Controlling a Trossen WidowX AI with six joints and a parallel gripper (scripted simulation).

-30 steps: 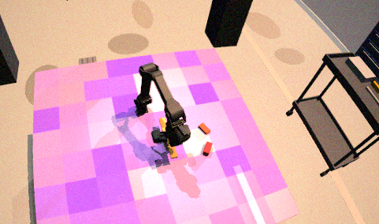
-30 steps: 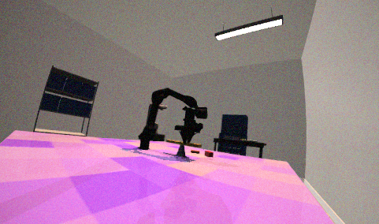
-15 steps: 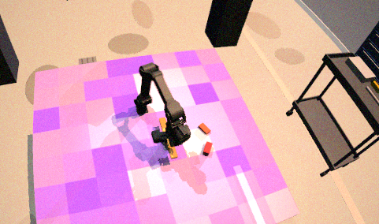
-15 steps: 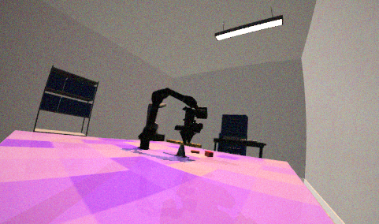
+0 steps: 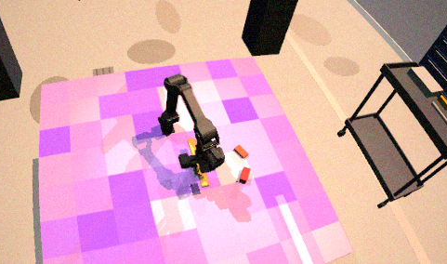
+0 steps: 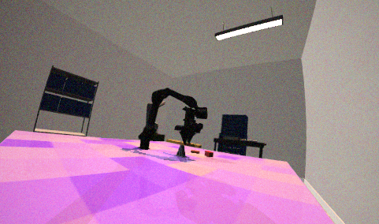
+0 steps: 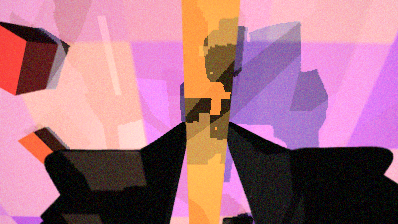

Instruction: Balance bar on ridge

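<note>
— What did the scene hold, biggest first?

— A pink-and-purple patchwork table [image 5: 82, 223], the dark arm [image 5: 193, 109] rising near its middle, then the orange bar [image 7: 209, 50] and two red blocks [image 5: 243, 174] close beside the arm.

— And the grip?

— The gripper [image 7: 207, 137] was clamped on the bar near its middle, probably so it would hang level over the ridge [image 6: 181, 151] — a small dark wedge seen below it in the exterior view.

— Anything unclear?

— From the top view the arm hid the ridge, and I couldn't tell whether the bar already touched it.
</note>
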